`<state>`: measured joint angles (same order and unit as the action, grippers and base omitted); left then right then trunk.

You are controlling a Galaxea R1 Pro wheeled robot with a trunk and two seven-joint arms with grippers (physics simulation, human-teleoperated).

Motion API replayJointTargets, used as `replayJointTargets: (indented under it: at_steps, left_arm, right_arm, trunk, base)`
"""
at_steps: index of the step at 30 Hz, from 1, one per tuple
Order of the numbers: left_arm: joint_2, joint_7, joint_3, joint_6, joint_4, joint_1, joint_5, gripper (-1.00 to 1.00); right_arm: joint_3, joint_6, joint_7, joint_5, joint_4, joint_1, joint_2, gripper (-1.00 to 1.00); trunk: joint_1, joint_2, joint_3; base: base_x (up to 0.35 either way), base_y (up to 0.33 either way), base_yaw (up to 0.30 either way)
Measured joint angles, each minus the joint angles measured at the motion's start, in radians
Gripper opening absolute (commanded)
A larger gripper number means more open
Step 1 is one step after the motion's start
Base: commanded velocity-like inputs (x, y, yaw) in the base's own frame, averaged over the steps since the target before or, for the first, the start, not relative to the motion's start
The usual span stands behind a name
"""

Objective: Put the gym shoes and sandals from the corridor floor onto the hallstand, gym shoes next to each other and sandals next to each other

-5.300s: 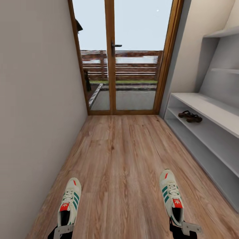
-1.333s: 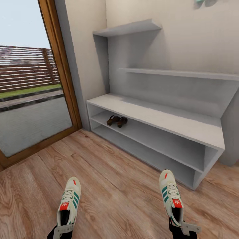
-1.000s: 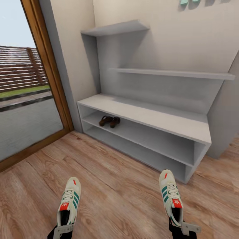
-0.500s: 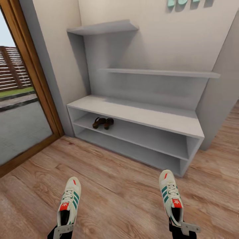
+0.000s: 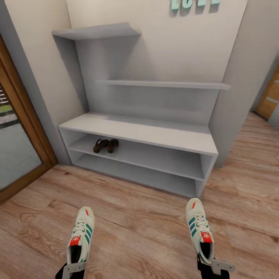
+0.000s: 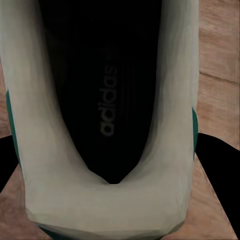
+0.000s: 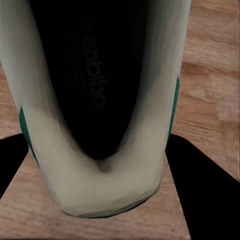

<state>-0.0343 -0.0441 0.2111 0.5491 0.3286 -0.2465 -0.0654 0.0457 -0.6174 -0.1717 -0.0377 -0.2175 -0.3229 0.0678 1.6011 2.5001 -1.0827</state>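
A wooden door frame (image 5: 23, 128) edges the far left. The left gripper (image 5: 73, 268) holds one gym shoe (image 5: 80, 236) by its heel above the corridor floor (image 5: 139, 228). Beyond, the two sandals (image 5: 105, 145) sit side by side on the hallstand (image 5: 155, 133)'s upper open shelf, towards its left end. The right gripper (image 5: 215, 266) grips the other gym shoe (image 5: 200, 228) likewise; bare floor lies between shoes and rack.

Teal wall letters (image 5: 195, 4) up top, wood door frame (image 5: 23, 116) w/ glass at left.
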Motion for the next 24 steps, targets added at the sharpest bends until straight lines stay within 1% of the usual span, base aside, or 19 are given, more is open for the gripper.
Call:
replayJointTargets:
  at_steps: [24]
  left_arm:
    - [0.001,0.000,0.000,0.000,0.000,0.000,-0.001,-1.00]
  right_arm:
    - [0.000,0.000,0.000,0.000,0.000,0.000,0.000,-1.00]
  trunk:
    - [0.000,0.000,0.000]
  base:
    - [0.000,-0.007,-0.264]
